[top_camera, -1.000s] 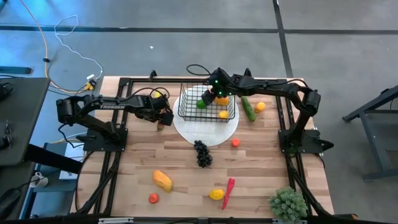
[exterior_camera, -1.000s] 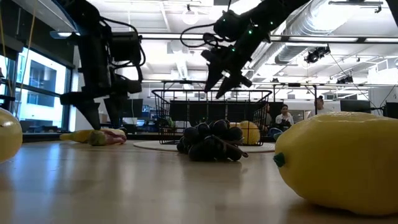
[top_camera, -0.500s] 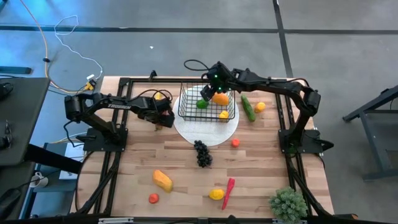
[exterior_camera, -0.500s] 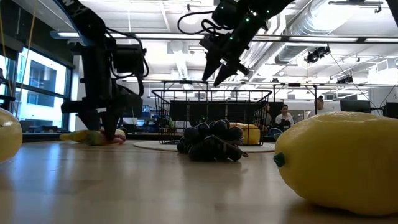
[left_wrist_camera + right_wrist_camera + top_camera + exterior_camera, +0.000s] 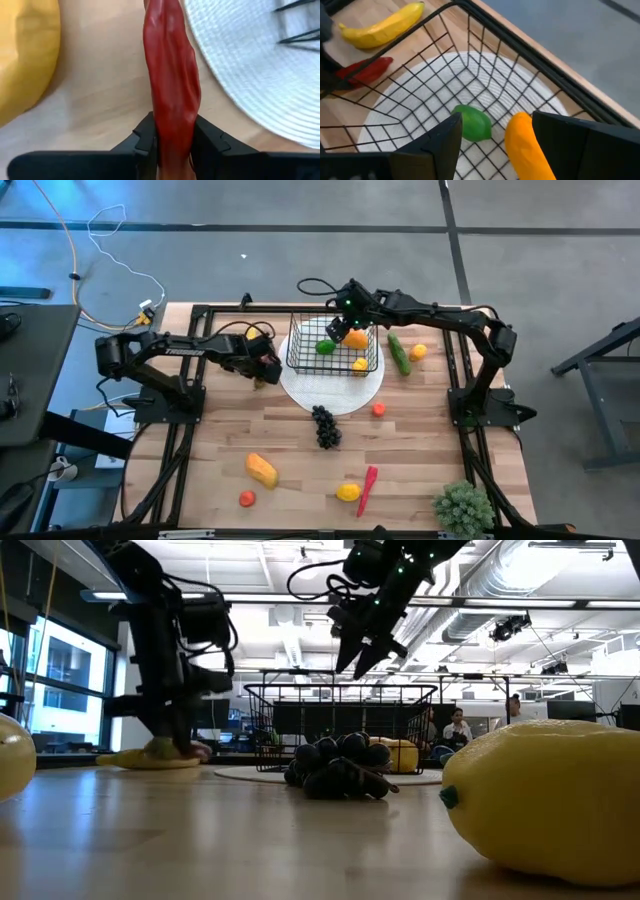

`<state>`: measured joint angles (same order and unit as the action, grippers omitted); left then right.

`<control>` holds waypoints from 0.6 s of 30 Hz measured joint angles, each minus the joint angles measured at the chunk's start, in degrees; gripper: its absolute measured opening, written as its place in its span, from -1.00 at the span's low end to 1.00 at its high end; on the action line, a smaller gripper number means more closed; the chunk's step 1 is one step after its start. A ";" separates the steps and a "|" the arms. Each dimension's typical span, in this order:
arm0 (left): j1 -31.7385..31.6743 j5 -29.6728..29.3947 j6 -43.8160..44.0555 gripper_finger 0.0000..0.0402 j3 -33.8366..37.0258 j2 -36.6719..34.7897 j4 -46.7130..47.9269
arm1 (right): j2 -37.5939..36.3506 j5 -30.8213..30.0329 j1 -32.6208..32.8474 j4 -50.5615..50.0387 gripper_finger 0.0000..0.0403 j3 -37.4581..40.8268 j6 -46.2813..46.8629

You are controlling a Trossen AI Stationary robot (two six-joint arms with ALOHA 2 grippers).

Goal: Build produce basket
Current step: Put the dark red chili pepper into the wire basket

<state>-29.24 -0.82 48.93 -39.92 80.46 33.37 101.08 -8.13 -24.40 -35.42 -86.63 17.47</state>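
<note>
Chili: red chili [image 5: 171, 80] is held just off the worktop [image 5: 290, 435], between the banana [image 5: 25, 55] and the white plate [image 5: 240, 65].
Left pincer [image 5: 172, 145]: fingers pressed onto the chili's sides.
Advice: lift straight, clear the basket [image 5: 333, 348] rim.
Right pincer [image 5: 492, 145]: empty, open over the basket.

Light: bright and even, from ceiling lamps [image 5: 308, 562] in the low view.
Shadows: soft and short on the table [image 5: 290, 435].
Glare: window [image 5: 60, 670] blown out at the low view's edge.
Blur: near lemon [image 5: 545, 805] is out of focus; chili [image 5: 172, 85] and banana [image 5: 25, 55] are soft at close range.
</note>
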 joint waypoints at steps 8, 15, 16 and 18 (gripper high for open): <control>-1.09 -0.42 0.53 -0.66 0.00 -9.99 -0.33 | -3.38 -1.91 -1.53 -0.83 0.10 0.00 -1.04; -1.17 -5.37 1.79 -0.65 0.00 -20.92 -2.31 | -5.48 -2.41 -2.97 -1.20 0.10 0.00 -1.00; -1.17 -5.83 1.48 -0.66 -0.02 -22.25 -3.39 | -5.64 -2.61 -3.12 -1.58 0.10 0.00 -1.02; -1.17 -6.55 0.70 -0.66 -0.02 -24.62 -6.16 | -5.92 -2.81 -3.37 -1.64 0.10 0.00 -0.96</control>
<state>-30.41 -7.37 49.63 -39.94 55.84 27.21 95.16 -10.94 -27.77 -37.06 -86.63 16.51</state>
